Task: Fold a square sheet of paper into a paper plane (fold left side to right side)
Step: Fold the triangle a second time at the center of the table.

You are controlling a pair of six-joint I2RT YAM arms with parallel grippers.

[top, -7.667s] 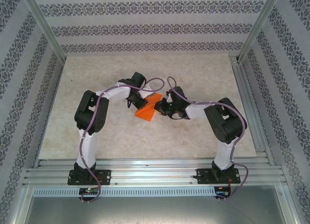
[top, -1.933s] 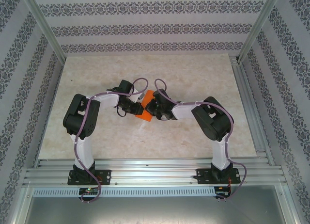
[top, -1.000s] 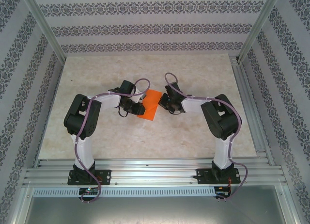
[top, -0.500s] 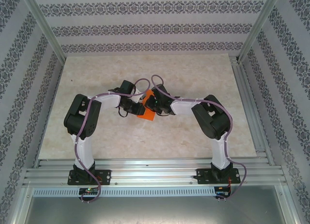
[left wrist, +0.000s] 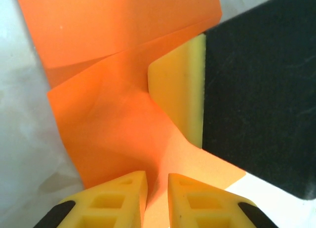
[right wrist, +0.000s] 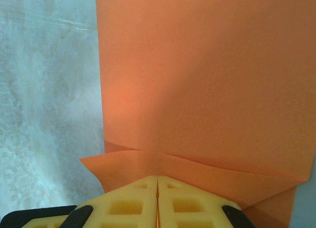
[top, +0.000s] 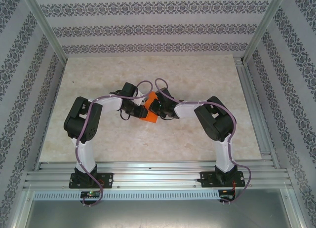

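Note:
The square sheet of paper point(top: 149, 116) is bright orange and lies mid-table, partly hidden under both grippers. My left gripper point(top: 139, 109) is at its left edge. In the left wrist view its yellow fingers stand narrowly apart point(left wrist: 158, 176), with a raised crease of the paper point(left wrist: 108, 119) running between them. My right gripper point(top: 157, 105) reaches over the sheet from the right, and its yellow finger point(left wrist: 180, 85) rests on the paper. In the right wrist view its jaws point(right wrist: 157, 178) are shut on a lifted flap that arches over the flat sheet point(right wrist: 207, 75).
The pale marbled tabletop point(top: 197, 80) surrounds the paper on all sides. Metal rails run along the front point(top: 158, 176) and the right side point(top: 252, 104). Patterned walls enclose the back and sides.
My right gripper has swung left from beside the sheet to over it, so less orange shows. The left gripper has stayed at the paper's left edge.

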